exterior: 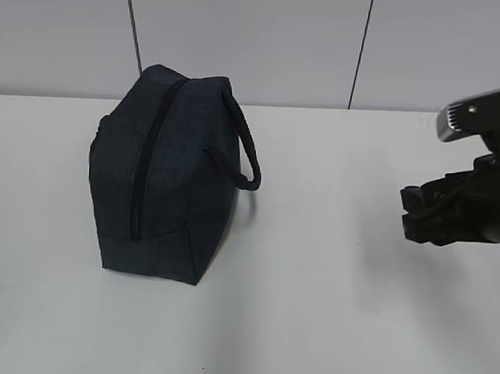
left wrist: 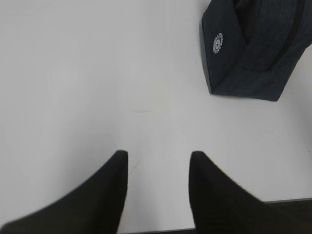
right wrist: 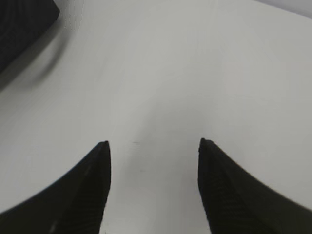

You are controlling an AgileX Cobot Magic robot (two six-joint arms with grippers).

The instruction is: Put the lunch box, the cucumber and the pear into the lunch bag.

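Lunch bag (exterior: 162, 178), dark navy fabric, stands upright on a white table (exterior: 327, 308), its black zipper (exterior: 144, 160) running up the facing side & closed as far as visible; a rope-like loop handle (exterior: 244, 149) hangs off its right side. Right claw (exterior: 429, 215) hovers well to the bag's right, apart from it.

Only the left wrist view shows the bag's white round logo (left wrist: 217, 43); there the bag sits ahead of & to the right of the left claw (left wrist: 157, 163), whose jaws are spread w/ bare table between.

Right wrist view catches just a bag corner (right wrist: 22, 24) far ahead-left of the claw, jaws spread, nothing held.
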